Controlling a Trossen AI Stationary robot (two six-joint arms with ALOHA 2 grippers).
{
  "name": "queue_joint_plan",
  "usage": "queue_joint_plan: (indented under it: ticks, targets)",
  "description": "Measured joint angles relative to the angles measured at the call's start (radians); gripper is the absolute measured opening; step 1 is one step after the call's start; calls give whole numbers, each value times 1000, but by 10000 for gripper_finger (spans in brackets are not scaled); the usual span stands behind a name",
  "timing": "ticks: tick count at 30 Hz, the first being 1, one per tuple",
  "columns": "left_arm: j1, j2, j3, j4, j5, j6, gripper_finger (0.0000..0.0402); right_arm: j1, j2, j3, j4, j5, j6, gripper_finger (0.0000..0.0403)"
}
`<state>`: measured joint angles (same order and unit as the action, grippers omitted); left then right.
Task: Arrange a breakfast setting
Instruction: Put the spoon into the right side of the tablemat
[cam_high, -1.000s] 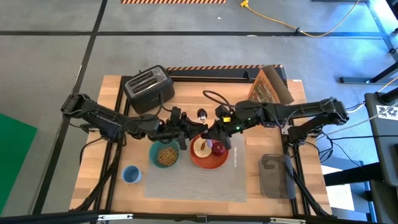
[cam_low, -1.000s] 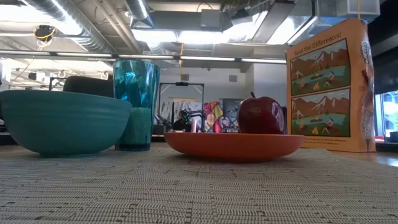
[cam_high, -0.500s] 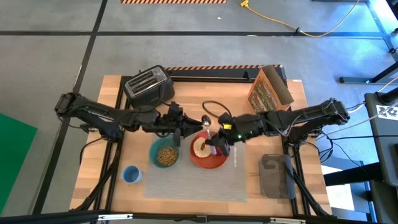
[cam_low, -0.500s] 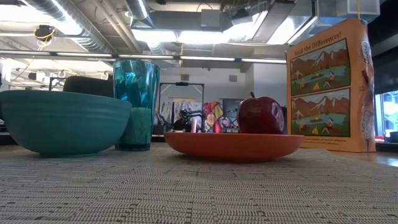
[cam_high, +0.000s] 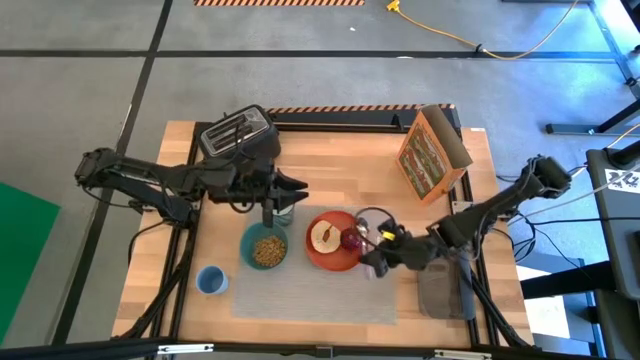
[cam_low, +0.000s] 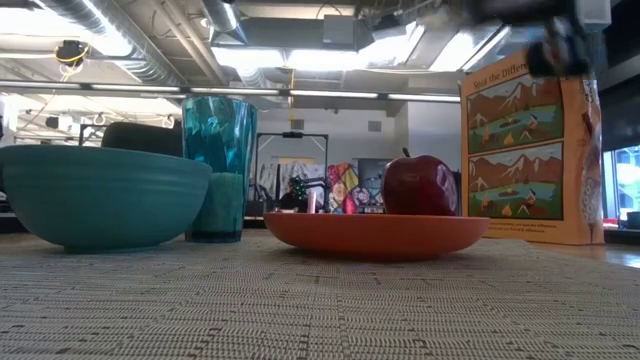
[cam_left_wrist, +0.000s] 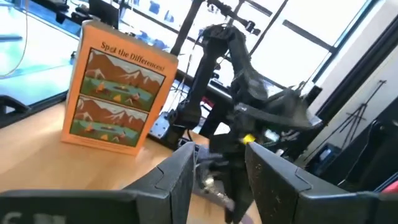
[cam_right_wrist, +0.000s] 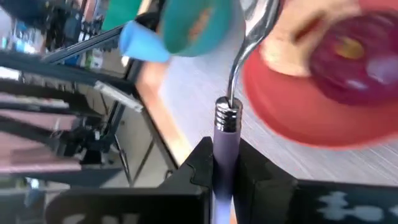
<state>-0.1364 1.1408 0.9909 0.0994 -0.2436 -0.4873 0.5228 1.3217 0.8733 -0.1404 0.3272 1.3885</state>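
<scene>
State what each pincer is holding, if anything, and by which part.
The right pincer grips the spoon by its lilac handle, bowl end toward the orange-red plate. The left pincer holds nothing, its fingers apart.

2 dark jointed arms, blk cables

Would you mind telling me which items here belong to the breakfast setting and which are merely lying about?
Breakfast setting: grey placemat, teal bowl, orange-red plate, toast slice, red apple, green glass, spoon held in the right gripper.

Lying about: black toaster, orange cereal box, small blue cup, dark grey tray.
</scene>
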Motion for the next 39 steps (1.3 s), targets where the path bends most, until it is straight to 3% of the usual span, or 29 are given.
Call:
queue_joint_plan:
  ticks: [6, 18, 31, 39]
  targets:
    - [26, -1, 0, -15, 50, -3, 140, 28, -27, -210, 92, 34, 180, 16]
    - [56, 0, 0, -42, 78, -32, 140, 27, -27, -364, 24, 13, 391, 16]
    - [91, 0, 0, -64, 66, -30, 140, -67, -15, -391, 26, -77, 310, 16]
    - [91, 0, 0, -66, 66, -25, 140, -67, 67, -391, 136, -126, 320, 16]
